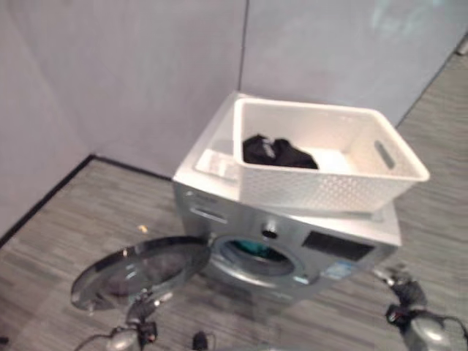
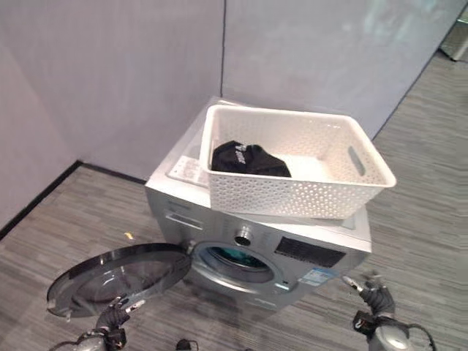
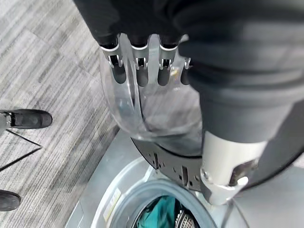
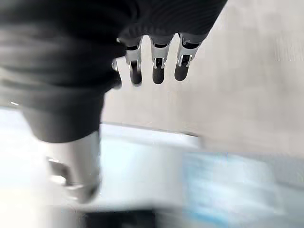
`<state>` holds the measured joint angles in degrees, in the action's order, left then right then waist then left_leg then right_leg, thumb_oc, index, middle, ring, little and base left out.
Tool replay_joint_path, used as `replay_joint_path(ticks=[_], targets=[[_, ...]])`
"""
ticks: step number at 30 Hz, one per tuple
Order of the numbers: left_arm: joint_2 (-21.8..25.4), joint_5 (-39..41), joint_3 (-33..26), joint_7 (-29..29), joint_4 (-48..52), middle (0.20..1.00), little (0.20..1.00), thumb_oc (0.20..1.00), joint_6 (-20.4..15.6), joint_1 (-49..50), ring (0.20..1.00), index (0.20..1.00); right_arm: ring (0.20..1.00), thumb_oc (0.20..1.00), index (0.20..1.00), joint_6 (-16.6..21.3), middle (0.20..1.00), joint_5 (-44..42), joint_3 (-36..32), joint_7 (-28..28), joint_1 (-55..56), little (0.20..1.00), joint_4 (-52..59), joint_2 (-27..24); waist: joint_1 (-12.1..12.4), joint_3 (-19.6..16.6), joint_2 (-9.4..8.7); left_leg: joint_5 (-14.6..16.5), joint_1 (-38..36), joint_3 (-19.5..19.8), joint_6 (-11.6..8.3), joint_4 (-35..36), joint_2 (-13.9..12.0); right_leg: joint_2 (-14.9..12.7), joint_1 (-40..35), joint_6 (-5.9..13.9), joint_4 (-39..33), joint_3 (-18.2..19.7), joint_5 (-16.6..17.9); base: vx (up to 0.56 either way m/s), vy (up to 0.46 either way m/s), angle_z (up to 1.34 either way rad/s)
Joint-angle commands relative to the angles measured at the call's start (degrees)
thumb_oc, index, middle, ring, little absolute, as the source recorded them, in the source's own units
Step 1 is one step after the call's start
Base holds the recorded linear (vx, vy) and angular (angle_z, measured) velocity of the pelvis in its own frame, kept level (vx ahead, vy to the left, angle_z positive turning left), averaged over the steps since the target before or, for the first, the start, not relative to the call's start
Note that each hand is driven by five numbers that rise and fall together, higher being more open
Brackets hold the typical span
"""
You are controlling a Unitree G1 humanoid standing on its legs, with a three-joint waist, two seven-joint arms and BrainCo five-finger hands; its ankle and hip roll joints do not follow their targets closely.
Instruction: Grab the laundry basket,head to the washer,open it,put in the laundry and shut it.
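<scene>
Low at the left, the robot's left hand (image 2: 111,316) hangs with fingers (image 3: 138,71) straight and relaxed, holding nothing, beside the washer door (image 2: 117,274), swung fully open. To its right stands the silver washer (image 2: 292,252), teal cloth (image 3: 164,213) showing in its drum (already partly loaded). On top sits the white laundry basket (image 2: 292,191), dark laundry (image 2: 248,159) inside. Farthest right, the right hand (image 2: 373,291) hovers beside the washer's front, fingers (image 4: 156,71) straight, gripping nothing.
</scene>
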<state>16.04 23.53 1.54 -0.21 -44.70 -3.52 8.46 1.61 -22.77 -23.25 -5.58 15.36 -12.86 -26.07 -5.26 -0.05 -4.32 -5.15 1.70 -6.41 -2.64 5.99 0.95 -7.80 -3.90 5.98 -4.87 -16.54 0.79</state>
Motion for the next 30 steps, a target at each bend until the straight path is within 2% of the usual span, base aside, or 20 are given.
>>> replay_joint_path(ticks=[1,4,5,8,11,12,13,14,18,19,22,24,25,28,29,30], targets=[[-0.79,-2.5,-0.14,0.43,-2.67,1.0,1.0,1.0,-1.17,-3.8,1.0,1.0,1.0,1.0,1.0,5.36,1.0,3.43,-8.91,-8.39,-4.99,1.0,6.33,-6.48,1.54,-0.61,1.66,7.57,-4.3,0.98,0.43,-0.99,-1.82,0.99,3.36,1.26,7.95,0.91,-2.94,0.05,0.024,-0.01],[-1.09,-3.52,0.08,0.84,-3.22,1.0,1.0,1.0,-0.94,-3.95,1.0,1.0,1.0,1.0,1.0,7.4,1.0,8.66,-14.02,-13.19,-7.29,1.0,14.78,-9.1,1.79,-1.29,1.36,7.87,-4.5,1.49,0.7,-0.99,-1.74,1.08,3.16,1.26,7.98,0.87,-3.22,0.04,0.013,0.04],[-1.14,-3.99,0.49,1.07,-3.2,1.0,1.0,1.0,-0.78,-3.9,1.0,1.0,1.0,1.0,1.0,7.86,1.0,11.39,-15.4,-15.07,-9.96,1.0,19.49,-11.4,2.25,-1.66,1.1,8.05,-4.59,1.67,0.82,-0.99,-1.7,1.17,3.13,1.3,8.01,0.96,-3.29,0.01,0.014,0.05],[-0.99,-4.83,1.11,0.92,-2.2,1.0,1.0,1.0,-0.8,-3.03,1.0,1.0,1.0,1.0,1.0,7.52,1.0,13.66,-14.06,-14.55,-13.4,1.0,23.73,-14.96,3.18,-1.62,0.74,8.14,-4.69,1.62,0.92,-0.99,-1.8,1.22,3.08,1.38,7.89,0.95,-3.27,0.0,0.0,0.0],[-0.41,-5.19,2.21,0.17,-1.19,1.0,1.0,1.0,-0.71,-2.12,1.0,1.0,1.0,1.0,1.0,5.33,1.0,14.4,-9.67,-12.35,-18.35,1.0,22.46,-21.8,4.47,-1.52,-0.01,8.0,-4.45,1.62,0.86,-0.99,-1.87,1.15,2.91,1.45,7.6,0.69,-3.1,0.0,0.0,0.0],[-0.58,-5.18,2.01,0.16,-1.1,1.0,1.0,1.0,-0.67,-2.05,1.0,1.0,1.0,1.0,1.0,5.35,1.0,14.34,-9.23,-12.35,-18.89,1.0,22.04,-22.17,4.27,-1.5,0.14,7.99,-4.45,1.61,0.86,-0.99,-1.86,1.15,2.89,1.45,7.55,0.7,-3.08,0.0,0.0,0.0],[0.4,-5.04,3.93,-0.73,0.15,1.0,1.0,1.0,-0.38,-0.9,1.0,1.0,1.0,1.0,1.0,2.09,1.0,14.03,-1.59,-7.78,-26.17,1.0,18.48,-32.1,5.82,-1.23,-1.28,7.76,-4.1,1.9,0.6,-0.99,-1.92,1.14,2.88,1.42,7.12,-0.18,-2.87,-0.01,-0.015,0.04],[0.25,-5.02,3.79,-0.74,0.16,1.0,1.0,1.0,-0.38,-0.87,1.0,1.0,1.0,1.0,1.0,2.15,1.0,13.96,-1.08,-7.77,-26.75,1.0,18.09,-32.37,5.68,-1.22,-1.15,7.76,-4.1,1.88,0.6,-0.99,-1.92,1.13,2.88,1.42,7.11,-0.17,-2.87,-0.01,-0.022,0.03],[1.27,-4.36,4.51,-1.76,0.7,1.0,1.0,1.0,-0.12,-0.07,1.0,1.0,1.0,1.0,1.0,-0.83,1.0,11.15,8.8,-1.42,-36.04,1.0,13.1,-43.36,6.47,-0.76,-2.68,7.42,-3.71,1.94,0.25,-0.99,-2.13,1.3,2.97,1.29,6.66,-0.69,-2.6,-0.01,-0.012,0.08],[1.96,-3.64,4.86,-2.23,1.06,1.0,1.0,1.0,0.03,0.28,1.0,1.0,1.0,1.0,1.0,-1.78,1.0,8.24,14.67,1.16,-41.28,1.0,10.53,-47.33,6.65,-0.45,-3.57,7.12,-3.32,1.9,0.0,-0.99,-2.37,1.47,3.16,1.27,6.4,-0.82,-2.34,-0.02,-0.022,0.1],[3.62,-2.9,5.83,-3.35,1.2,1.0,1.0,1.0,0.24,0.53,1.0,1.0,1.0,1.0,1.0,-2.81,1.0,2.73,24.28,6.02,-48.96,1.0,7.81,-52.47,7.29,0.3,-5.25,6.69,-2.57,1.98,-0.35,-0.99,-2.7,1.7,3.6,1.29,6.17,-1.03,-1.99,-0.01,-0.01,0.02],[3.88,-2.62,5.95,-3.54,0.99,1.0,1.0,1.0,0.16,0.62,1.0,1.0,1.0,1.0,1.0,-2.55,1.0,0.72,29.62,6.77,-54.1,1.0,6.25,-54.01,7.15,0.49,-5.58,6.57,-2.34,1.94,-0.48,-0.99,-2.81,1.82,3.85,1.27,6.16,-1.06,-1.92,0.0,0.0,0.0],[4.61,-2.44,6.44,-3.89,0.56,1.0,1.0,1.0,0.12,0.41,1.0,1.0,1.0,1.0,1.0,-2.21,1.0,-2.0,37.79,8.63,-61.43,1.0,4.22,-55.93,7.14,0.9,-6.47,6.29,-1.9,1.81,-0.69,-0.99,-3.01,1.99,4.34,1.25,6.17,-1.06,-1.72,-0.03,-0.032,0.03],[5.98,-1.49,7.06,-4.36,0.4,1.0,1.0,1.0,-0.13,0.06,1.0,1.0,1.0,1.0,1.0,-2.13,1.0,-4.53,50.37,11.15,-71.99,1.0,0.63,-57.12,7.5,1.63,-8.04,6.02,-1.41,1.69,-0.96,-0.99,-3.38,2.25,4.8,1.23,6.15,-1.17,-1.57,-0.01,-0.013,0.01],[5.71,-1.48,6.9,-4.36,0.38,1.0,1.0,1.0,-0.14,0.11,1.0,1.0,1.0,1.0,1.0,-2.05,1.0,-4.63,52.03,11.16,-73.68,1.0,0.22,-57.01,7.32,1.59,-7.8,6.01,-1.41,1.65,-0.96,-0.99,-3.37,2.25,4.82,1.23,6.17,-1.13,-1.57,0.0,0.0,0.0],[6.48,-1.11,7.29,-4.59,0.19,1.0,1.0,1.0,-0.47,-0.35,1.0,1.0,1.0,1.0,1.0,-1.71,1.0,-6.21,62.55,13.16,-82.4,1.0,-2.17,-55.91,7.52,2.19,-8.61,5.79,-1.0,1.56,-1.09,-0.99,-3.55,2.41,5.33,1.2,6.22,-1.23,-1.45,-0.02,-0.033,0.05]])
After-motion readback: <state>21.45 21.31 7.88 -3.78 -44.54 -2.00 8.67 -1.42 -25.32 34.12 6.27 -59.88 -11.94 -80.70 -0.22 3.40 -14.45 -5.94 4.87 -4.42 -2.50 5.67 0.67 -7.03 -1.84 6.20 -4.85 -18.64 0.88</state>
